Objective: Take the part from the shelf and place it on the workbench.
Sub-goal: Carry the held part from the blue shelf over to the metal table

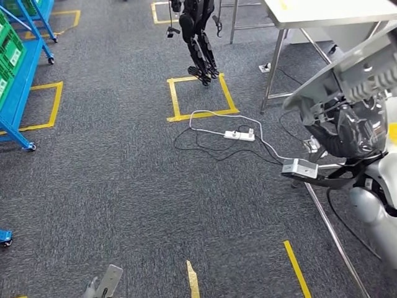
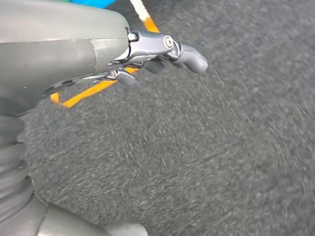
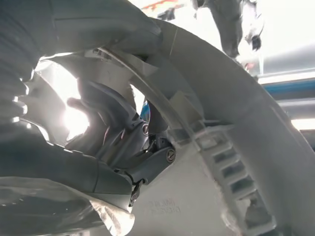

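Observation:
The part (image 1: 360, 68) is a large pale grey plastic moulding with ribbed slots, held up at the right edge of the head view. My right hand (image 1: 348, 130) grips it from beneath, dark fingers curled against its underside. The right wrist view has the fingers (image 3: 122, 142) wrapped around the part (image 3: 230, 137) close up. My left hand (image 1: 105, 282) hangs low at the bottom left, holding nothing. Its fingers (image 2: 163, 51) stretch out over grey carpet in the left wrist view. The white workbench (image 1: 327, 12) stands at the top right. The blue shelf (image 1: 21, 68) with green bins is at the far left.
A black humanoid robot (image 1: 199, 37) stands beyond a yellow taped square (image 1: 201, 96). A white power strip (image 1: 239, 135) and loose cables lie on the carpet mid-floor. The workbench's metal legs (image 1: 273, 68) reach the floor near the cables. More yellow tape (image 1: 296, 267) marks the near floor.

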Available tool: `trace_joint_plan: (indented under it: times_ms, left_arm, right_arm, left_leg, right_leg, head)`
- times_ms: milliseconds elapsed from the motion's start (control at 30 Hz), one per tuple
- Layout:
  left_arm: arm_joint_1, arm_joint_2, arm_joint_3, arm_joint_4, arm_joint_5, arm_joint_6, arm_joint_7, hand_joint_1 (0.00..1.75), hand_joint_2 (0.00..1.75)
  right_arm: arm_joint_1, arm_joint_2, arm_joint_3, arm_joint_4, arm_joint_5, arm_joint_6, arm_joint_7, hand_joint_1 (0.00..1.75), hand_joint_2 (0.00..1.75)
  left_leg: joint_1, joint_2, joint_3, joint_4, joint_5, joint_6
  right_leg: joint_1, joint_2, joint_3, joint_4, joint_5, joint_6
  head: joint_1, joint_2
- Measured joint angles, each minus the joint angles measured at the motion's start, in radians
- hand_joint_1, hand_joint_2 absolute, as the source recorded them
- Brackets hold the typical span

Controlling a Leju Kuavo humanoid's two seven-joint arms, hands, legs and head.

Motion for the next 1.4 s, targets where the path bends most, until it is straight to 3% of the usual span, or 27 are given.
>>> trace_joint_plan:
  times_ms: [67, 100, 133, 200, 267, 300, 367, 400, 467, 500, 567, 600, 633, 700, 767, 833, 900, 967, 1033, 1100, 1133, 1167, 1233, 1300, 1333, 1400]
  left_arm:
    - [0.002, 0.000, 0.000, 0.000, 0.000, 0.000, 0.000, 0.00, 1.75]
    - [0.002, -0.001, 0.000, 0.000, 0.000, 0.000, 0.000, 0.00, 1.75]
    - [0.002, -0.001, 0.000, 0.000, 0.001, 0.000, 0.000, 0.00, 1.75]
    - [0.002, -0.001, 0.000, 0.000, 0.002, 0.000, 0.000, 0.00, 1.75]
    - [0.001, -0.001, 0.000, 0.000, 0.003, 0.000, 0.000, 0.00, 1.75]
    - [0.001, 0.000, 0.000, 0.000, 0.003, 0.000, 0.000, 0.00, 1.75]
    - [0.001, 0.000, 0.000, 0.000, 0.004, 0.000, -0.001, 0.00, 1.75]
    - [0.001, -0.001, 0.000, 0.000, 0.004, 0.000, -0.001, 0.00, 1.75]
    - [-0.001, -0.001, 0.000, 0.000, 0.004, 0.000, -0.001, 0.00, 1.75]
    - [0.000, -0.001, 0.000, 0.000, 0.004, 0.000, -0.002, 0.00, 1.75]
    - [0.002, -0.001, 0.000, 0.000, 0.005, 0.000, -0.002, 0.00, 1.75]
    - [0.003, -0.001, 0.000, 0.000, 0.006, 0.000, -0.002, 0.00, 1.75]
    - [0.004, -0.001, 0.000, 0.000, 0.006, 0.000, -0.002, 0.00, 1.75]
    - [0.004, 0.000, 0.000, 0.000, 0.006, 0.000, -0.001, 0.00, 1.75]
    - [0.003, 0.003, 0.000, 0.000, 0.006, -0.002, 0.008, 0.00, 1.75]
    - [0.002, 0.006, 0.000, 0.000, 0.005, -0.006, 0.024, 0.00, 1.75]
    - [0.000, 0.006, 0.000, 0.000, 0.004, -0.008, 0.032, 0.00, 1.75]
    - [-0.001, 0.006, 0.000, 0.000, 0.005, -0.014, 0.038, 0.00, 1.75]
    - [-0.002, 0.007, 0.000, 0.000, 0.002, -0.037, 0.056, 0.00, 1.75]
    - [0.001, 0.008, -0.001, 0.000, -0.002, -0.077, 0.080, 0.00, 1.75]
    - [0.002, 0.010, -0.001, 0.000, -0.003, -0.102, 0.093, 0.00, 1.75]
    - [0.003, 0.013, -0.001, 0.000, -0.004, -0.133, 0.110, 0.00, 1.75]
    - [0.004, 0.023, -0.001, 0.000, -0.002, -0.199, 0.152, 0.00, 1.75]
    - [0.008, 0.036, -0.001, 0.000, 0.003, -0.263, 0.198, 0.00, 1.75]
    - [0.011, 0.042, 0.000, 0.000, 0.008, -0.294, 0.220, 0.00, 1.75]
    - [0.016, 0.051, 0.002, 0.000, 0.020, -0.351, 0.258, 0.00, 1.75]
  right_arm:
    - [0.005, -0.002, 0.001, 0.000, 0.000, 0.000, 0.001, 1.75, 1.75]
    - [0.010, -0.003, 0.002, 0.000, 0.000, 0.000, 0.002, 1.75, 1.75]
    - [0.014, -0.004, 0.002, 0.000, 0.000, 0.000, 0.002, 1.75, 1.75]
    - [0.019, -0.006, 0.002, 0.000, 0.000, 0.000, 0.003, 1.75, 1.75]
    - [0.021, -0.008, 0.000, 0.000, 0.000, -0.001, 0.004, 1.75, 1.75]
    - [0.022, -0.008, -0.001, 0.000, 0.000, -0.001, 0.005, 1.75, 1.75]
    - [0.026, -0.009, -0.002, 0.000, 0.001, -0.001, 0.005, 1.75, 1.75]
    - [0.026, -0.010, -0.002, -0.001, 0.001, -0.001, 0.005, 1.75, 1.75]
    - [0.025, -0.011, -0.004, -0.001, 0.002, -0.001, 0.005, 1.75, 1.75]
    - [0.026, -0.011, -0.004, -0.001, 0.003, -0.001, 0.005, 1.75, 1.75]
    - [0.029, -0.011, -0.004, -0.002, 0.003, -0.001, 0.006, 1.75, 1.75]
    - [0.032, -0.011, -0.003, -0.002, 0.004, -0.001, 0.006, 1.75, 1.75]
    - [0.034, -0.011, -0.003, -0.002, 0.004, -0.001, 0.006, 1.75, 1.75]
    - [0.036, -0.011, -0.004, -0.002, 0.004, -0.002, 0.006, 1.75, 1.75]
    - [0.036, -0.011, -0.005, -0.002, 0.004, -0.002, 0.006, 1.75, 1.75]
    - [0.038, -0.011, -0.006, -0.002, 0.004, -0.002, 0.006, 1.75, 1.75]
    - [0.041, -0.013, -0.007, -0.002, 0.004, -0.003, 0.006, 1.75, 1.75]
    - [0.038, -0.015, -0.011, -0.002, 0.004, -0.003, 0.006, 1.75, 1.75]
    - [0.033, -0.017, -0.011, -0.002, 0.006, -0.002, 0.005, 1.75, 1.75]
    - [0.032, -0.017, -0.007, -0.001, 0.009, 0.000, 0.004, 1.75, 1.75]
    - [0.033, -0.017, -0.005, 0.000, 0.010, 0.000, 0.003, 1.75, 1.75]
    - [0.032, -0.016, -0.004, 0.001, 0.012, 0.001, 0.003, 1.75, 1.75]
    - [0.027, -0.013, -0.002, 0.005, 0.016, 0.002, 0.002, 1.75, 1.75]
    - [0.014, -0.001, 0.001, 0.011, 0.021, 0.006, -0.002, 1.75, 1.75]
    - [0.008, 0.007, 0.002, 0.016, 0.023, 0.008, -0.004, 1.75, 1.75]
    - [0.001, 0.022, 0.006, 0.028, 0.027, 0.014, -0.007, 1.75, 1.75]
  left_leg:
    - [-0.001, 0.023, 0.000, 0.001, -0.001, 0.001]
    - [-0.001, 0.035, -0.001, 0.001, -0.001, 0.001]
    - [-0.001, 0.046, -0.001, 0.001, -0.003, 0.000]
    - [0.000, 0.066, 0.001, 0.004, -0.007, -0.005]
    - [-0.004, 0.081, 0.002, 0.010, -0.013, -0.015]
    - [-0.006, 0.088, 0.003, 0.012, -0.016, -0.021]
    - [-0.007, 0.104, 0.007, 0.012, -0.019, -0.030]
    - [-0.005, 0.101, 0.008, 0.015, -0.025, -0.036]
    - [0.000, 0.072, -0.010, 0.064, -0.060, -0.045]
    - [0.001, 0.051, -0.033, 0.120, -0.092, -0.047]
    - [0.001, 0.032, -0.094, 0.253, -0.149, -0.046]
    - [0.001, 0.029, -0.114, 0.293, -0.157, -0.043]
    - [0.000, 0.027, -0.117, 0.295, -0.144, -0.040]
    - [-0.002, 0.010, -0.075, 0.193, -0.073, -0.028]
    - [-0.002, -0.028, -0.023, 0.071, -0.021, -0.019]
    - [-0.004, -0.045, -0.004, 0.026, -0.016, -0.017]
    - [-0.005, -0.027, 0.001, 0.012, -0.012, -0.013]
    - [-0.003, -0.006, 0.009, -0.005, -0.004, -0.004]
    - [-0.003, 0.016, 0.012, -0.012, 0.000, 0.001]
    - [-0.003, 0.037, 0.011, -0.011, -0.002, 0.002]
    - [-0.003, 0.048, 0.011, -0.011, -0.003, 0.001]
    - [-0.002, 0.058, 0.012, -0.011, -0.004, -0.001]
    - [-0.001, 0.075, 0.014, -0.008, -0.010, -0.009]
    - [-0.006, 0.091, 0.015, -0.002, -0.017, -0.021]
    - [-0.008, 0.099, 0.015, 0.001, -0.019, -0.027]
    - [-0.007, 0.112, 0.017, 0.005, -0.025, -0.038]
  right_leg:
    - [-0.002, -0.019, -0.060, 0.122, -0.047, 0.009]
    - [-0.004, -0.022, -0.073, 0.150, -0.050, 0.012]
    - [-0.006, -0.025, -0.068, 0.140, -0.035, 0.014]
    - [-0.009, -0.050, -0.001, 0.019, 0.021, 0.018]
    - [-0.004, -0.078, 0.066, -0.093, 0.052, 0.010]
    - [-0.001, -0.082, 0.079, -0.114, 0.052, 0.003]
    - [0.003, -0.062, 0.080, -0.114, 0.054, -0.015]
    - [0.002, -0.053, 0.079, -0.115, 0.055, -0.021]
    - [0.000, -0.037, 0.081, -0.117, 0.058, -0.033]
    - [-0.001, -0.030, 0.081, -0.117, 0.058, -0.037]
    - [0.003, -0.011, 0.082, -0.117, 0.058, -0.042]
    - [0.005, 0.001, 0.082, -0.117, 0.058, -0.042]
    - [0.006, 0.012, 0.082, -0.116, 0.058, -0.042]
    - [0.008, 0.035, 0.084, -0.116, 0.058, -0.042]
    - [0.007, 0.055, 0.082, -0.114, 0.059, -0.039]
    - [0.002, 0.073, 0.074, -0.114, 0.063, -0.030]
    - [-0.003, 0.085, 0.066, -0.117, 0.067, -0.017]
    - [-0.001, 0.050, 0.043, -0.081, 0.042, -0.009]
    - [0.001, -0.002, -0.011, 0.031, -0.015, -0.003]
    - [-0.002, -0.019, -0.065, 0.141, -0.051, 0.004]
    - [-0.004, -0.023, -0.070, 0.152, -0.045, 0.007]
    - [-0.007, -0.029, -0.054, 0.123, -0.023, 0.010]
    - [-0.008, -0.063, 0.020, -0.010, 0.033, 0.015]
    - [-0.004, -0.090, 0.076, -0.106, 0.056, 0.006]
    - [0.000, -0.091, 0.083, -0.118, 0.053, -0.002]
    - [0.001, -0.070, 0.082, -0.116, 0.054, -0.020]
  head:
    - [0.002, 0.000]
    - [0.002, 0.000]
    - [0.002, 0.000]
    - [0.002, 0.000]
    - [0.001, 0.000]
    - [0.000, 0.000]
    - [-0.002, 0.000]
    - [-0.002, 0.000]
    - [-0.004, 0.000]
    - [-0.005, 0.000]
    - [-0.006, 0.000]
    - [-0.006, 0.000]
    - [-0.006, 0.000]
    - [-0.006, 0.000]
    - [-0.006, 0.000]
    - [-0.006, 0.000]
    - [-0.006, 0.000]
    - [-0.002, 0.000]
    - [0.002, 0.000]
    - [0.002, 0.000]
    - [0.003, 0.000]
    - [0.003, 0.000]
    - [0.003, 0.000]
    - [0.003, 0.000]
    - [0.002, 0.000]
    - [0.001, 0.000]
